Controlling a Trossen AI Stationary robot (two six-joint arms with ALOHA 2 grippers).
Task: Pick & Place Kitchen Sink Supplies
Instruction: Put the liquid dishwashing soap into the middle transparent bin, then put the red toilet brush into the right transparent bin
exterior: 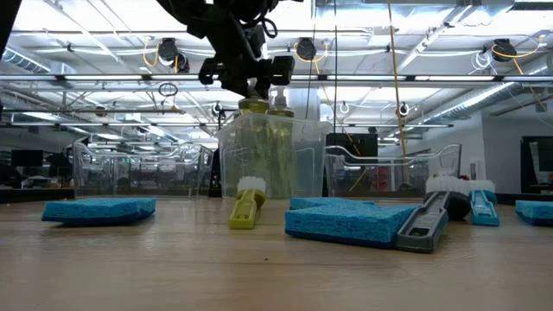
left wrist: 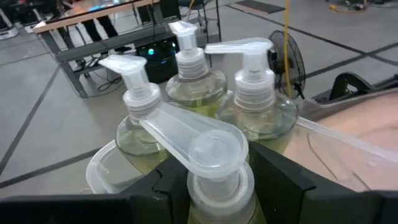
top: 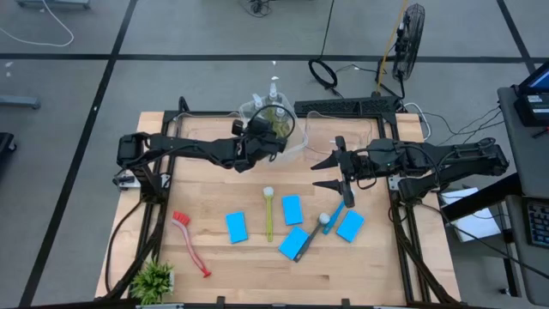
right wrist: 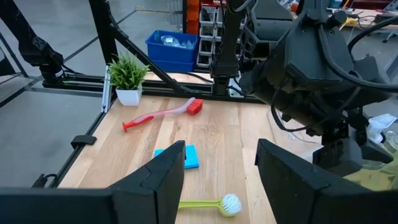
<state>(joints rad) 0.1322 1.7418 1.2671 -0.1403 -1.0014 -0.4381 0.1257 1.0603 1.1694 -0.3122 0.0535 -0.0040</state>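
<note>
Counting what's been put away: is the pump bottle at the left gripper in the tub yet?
In. The pump bottle stands upright between the left gripper's fingers, beside three others inside the clear tub.

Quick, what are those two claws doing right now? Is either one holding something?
Left gripper: fingers on either side of a pump bottle over the clear tub; firm hold cannot be told.
Right gripper: open, empty, above the table.

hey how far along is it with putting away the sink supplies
Done: three pump bottles stand in the clear tub. In hand: the left gripper has a fourth pump bottle between its fingers at the tub. Left: four blue sponges, the red brush, yellow-green brush and blue brush lie on the table. The right gripper hangs open above them.
</note>
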